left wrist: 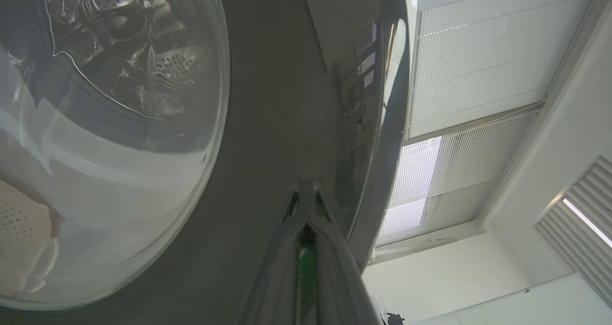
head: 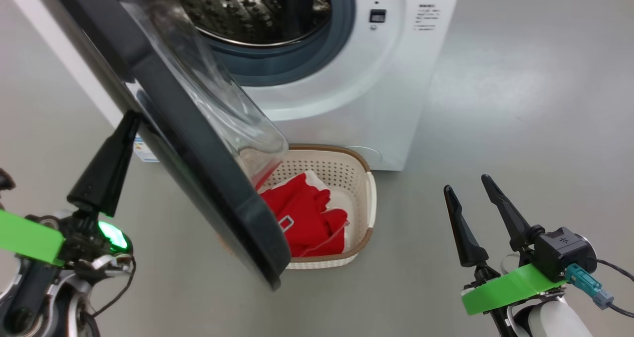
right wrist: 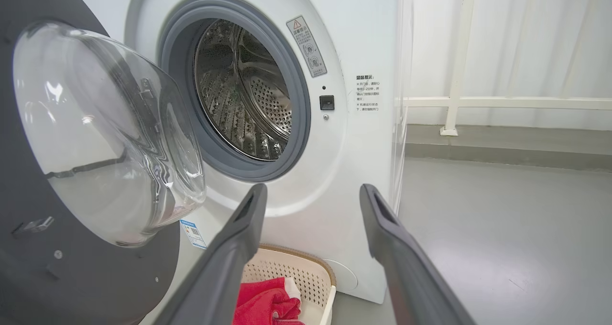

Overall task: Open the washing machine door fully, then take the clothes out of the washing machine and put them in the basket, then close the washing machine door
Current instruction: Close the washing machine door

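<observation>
The washing machine (head: 356,79) stands ahead with its steel drum (right wrist: 248,100) showing no clothes. The washing machine door (head: 198,168) hangs part open, its glass bowl (right wrist: 105,134) facing the drum. My left gripper (head: 130,119) is shut, its tip against the door's black outer face (left wrist: 267,124) near the rim. Below the opening sits the basket (head: 342,171), with the red clothes (head: 307,218) lying in it; the door hides its left part. To the right, my right gripper (head: 467,183) is open and holds nothing, pointing at the machine's front (right wrist: 354,172) above the basket (right wrist: 306,277).
Grey floor (head: 520,104) spreads to the right of the machine. A white rail (right wrist: 502,102) and a pale curtain stand at the back right. A blue label (right wrist: 192,233) marks the machine's lower corner. The door's lower edge hangs over the basket's left side.
</observation>
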You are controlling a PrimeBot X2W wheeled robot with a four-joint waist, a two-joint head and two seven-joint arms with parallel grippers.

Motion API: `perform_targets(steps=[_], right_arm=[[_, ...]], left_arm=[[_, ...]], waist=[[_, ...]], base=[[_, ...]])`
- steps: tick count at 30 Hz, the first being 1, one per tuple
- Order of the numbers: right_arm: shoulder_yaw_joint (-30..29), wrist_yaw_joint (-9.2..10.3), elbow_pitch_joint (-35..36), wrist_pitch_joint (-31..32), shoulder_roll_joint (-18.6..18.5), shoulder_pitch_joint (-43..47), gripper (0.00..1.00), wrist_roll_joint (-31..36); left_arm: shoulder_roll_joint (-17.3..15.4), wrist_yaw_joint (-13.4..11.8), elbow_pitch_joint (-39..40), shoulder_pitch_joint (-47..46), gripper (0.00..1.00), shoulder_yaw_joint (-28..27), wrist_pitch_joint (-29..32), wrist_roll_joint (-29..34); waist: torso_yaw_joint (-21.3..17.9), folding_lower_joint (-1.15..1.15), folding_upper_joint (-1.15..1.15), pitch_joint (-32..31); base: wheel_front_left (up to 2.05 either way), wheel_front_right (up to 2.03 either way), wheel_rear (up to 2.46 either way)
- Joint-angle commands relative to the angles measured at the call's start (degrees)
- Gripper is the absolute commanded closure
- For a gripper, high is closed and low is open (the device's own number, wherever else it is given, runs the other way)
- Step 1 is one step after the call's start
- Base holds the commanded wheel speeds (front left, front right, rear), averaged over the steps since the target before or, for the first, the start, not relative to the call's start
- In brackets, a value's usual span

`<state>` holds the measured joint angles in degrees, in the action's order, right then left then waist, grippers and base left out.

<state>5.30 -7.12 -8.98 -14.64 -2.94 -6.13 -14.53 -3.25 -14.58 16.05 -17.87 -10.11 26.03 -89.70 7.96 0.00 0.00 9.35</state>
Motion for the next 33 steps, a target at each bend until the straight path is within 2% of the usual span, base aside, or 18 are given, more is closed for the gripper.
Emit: perform_targets(steps=[1, 7, 24, 33], right_arm=[[1.27, -0.36, 1.68, -0.36, 0.06, -2.09, 0.00, -0.22], [1.35, -0.36, 1.71, -0.36, 0.06, -2.32, 0.00, -0.45], [1.62, -0.36, 1.46, -0.36, 0.06, -2.93, 0.00, -0.29], [1.40, -0.36, 1.79, -0.36, 0.06, -3.02, 0.00, 0.27]], left_arm=[[-1.00, 0.79, 1.07, -1.56, 1.00, -0.76, -0.16, 0.81], [-0.78, 2.24, -1.04, -2.59, 1.00, 0.29, -1.87, 2.46], [-0.53, 7.81, -8.53, -8.82, 1.00, 3.49, -6.14, 5.02], [-0.33, 9.82, -14.36, -13.66, 1.00, 3.59, -7.98, 5.07]], waist=[[-1.60, 0.00, 0.00, 0.70], [-4.36, 0.00, 0.00, 1.18], [-8.96, 0.00, 0.00, 2.25], [-11.29, 0.00, 0.00, 3.68]], base=[[0.00, 0.00, 0.00], [0.00, 0.00, 0.00], [0.00, 0.00, 0.00], [0.00, 0.00, 0.00]])
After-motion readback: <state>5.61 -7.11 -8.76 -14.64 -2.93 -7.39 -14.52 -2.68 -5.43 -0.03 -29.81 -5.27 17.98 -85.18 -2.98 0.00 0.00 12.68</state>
